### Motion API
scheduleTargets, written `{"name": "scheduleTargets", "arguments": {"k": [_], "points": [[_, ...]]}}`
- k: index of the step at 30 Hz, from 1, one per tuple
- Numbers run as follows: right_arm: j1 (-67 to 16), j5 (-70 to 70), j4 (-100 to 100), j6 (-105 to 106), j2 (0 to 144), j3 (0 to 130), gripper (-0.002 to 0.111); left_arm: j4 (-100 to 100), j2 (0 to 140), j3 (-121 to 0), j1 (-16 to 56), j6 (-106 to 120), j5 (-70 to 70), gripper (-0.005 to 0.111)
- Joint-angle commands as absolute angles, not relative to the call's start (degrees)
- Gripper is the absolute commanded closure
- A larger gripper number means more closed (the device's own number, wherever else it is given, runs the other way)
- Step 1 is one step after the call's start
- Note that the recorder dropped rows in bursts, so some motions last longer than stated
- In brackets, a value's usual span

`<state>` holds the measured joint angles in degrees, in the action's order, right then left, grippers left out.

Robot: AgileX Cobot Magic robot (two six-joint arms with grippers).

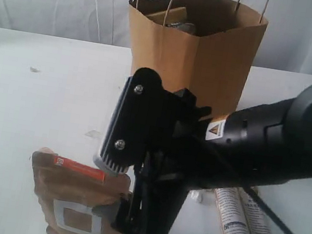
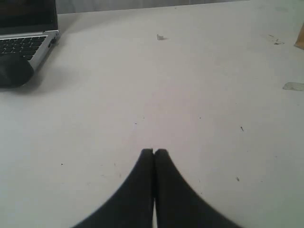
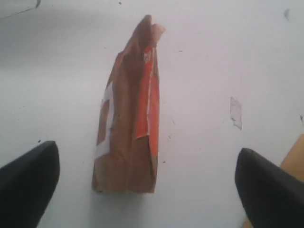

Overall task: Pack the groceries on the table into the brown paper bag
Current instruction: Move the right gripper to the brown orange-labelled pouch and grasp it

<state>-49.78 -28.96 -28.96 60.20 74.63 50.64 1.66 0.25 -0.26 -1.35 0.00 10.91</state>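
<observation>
The brown paper bag point(image 1: 195, 58) stands upright at the back of the white table point(image 1: 26, 108), with some groceries showing inside its mouth point(image 1: 174, 18). A brown pouch with an orange strip point(image 1: 79, 206) stands upright near the front edge. My right gripper point(image 1: 128, 204) hangs just above the pouch's right side, and its arm hides part of it. In the right wrist view the pouch point(image 3: 128, 123) stands between and ahead of the wide-open fingers point(image 3: 28, 180), untouched. A long beige printed packet point(image 1: 245, 226) lies to the right. My left gripper point(image 2: 154, 152) is shut and empty over bare table.
A small pale flat scrap point(image 3: 236, 112) lies on the table near the pouch. The left wrist view shows a laptop point(image 2: 23, 33) and a dark rounded object point(image 2: 14, 71) at the table's far side. A white curtain hangs behind the bag.
</observation>
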Motion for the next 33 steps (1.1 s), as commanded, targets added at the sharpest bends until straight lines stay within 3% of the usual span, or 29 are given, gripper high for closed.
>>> {"name": "scheduleTargets", "arguments": {"k": [1,20,27,33], "points": [[-50.2,-20.7,-31.5,62.7,78.7,50.8,0.016,2.1,0.0,0.0,-1.1,0.0,10.7,0.107],[-50.2,-20.6,-37.7,64.3,93.0,50.8,0.016,2.1,0.0,0.0,-1.1,0.0,10.7,0.107],[-50.2,-20.3,-37.9,61.2,92.6,50.8,0.028,2.1,0.0,0.0,-1.1,0.0,10.7,0.107],[-50.2,-17.2,-39.0,54.5,95.7,50.6,0.044,2.1,0.0,0.0,-1.1,0.0,10.7,0.107]]}}
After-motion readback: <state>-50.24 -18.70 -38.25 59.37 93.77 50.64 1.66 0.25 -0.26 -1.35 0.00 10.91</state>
